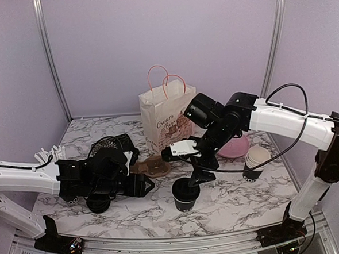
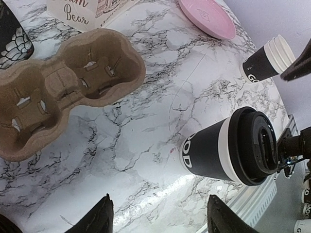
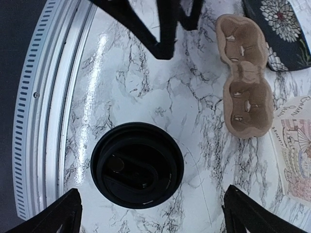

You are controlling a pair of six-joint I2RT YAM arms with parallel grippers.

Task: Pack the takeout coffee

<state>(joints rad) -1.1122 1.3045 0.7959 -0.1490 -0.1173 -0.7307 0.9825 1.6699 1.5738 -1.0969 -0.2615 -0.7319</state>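
Right wrist view has the right gripper with its jaws spread wide and nothing clamped, one black finger at each lower corner of the frame. Directly beneath them stands the lidded coffee cup, seen straight down onto its round black lid, with marble showing in the gap on both sides. The cup stands upright, so its long axis runs vertically, in line with the gripper's approach. The right arm is plainly the nearer one, since its jaws would only have to drop and close around the cup. Beyond the cup lies the brown cup carrier, well apart from it, both wells empty and its long axis roughly parallel to the table's near edge. The left gripper also stands open and empty, low over the table, with the cup off to its right and the carrier ahead to its left. The left wrist view shows what the overhead look hides: the cup's black side wall with white lettering, a white band under the lid, and the lid apparently seated level. It also shows a stack of lidless cups and a pink plate farther off. All three views show the paper bag standing behind the carrier.
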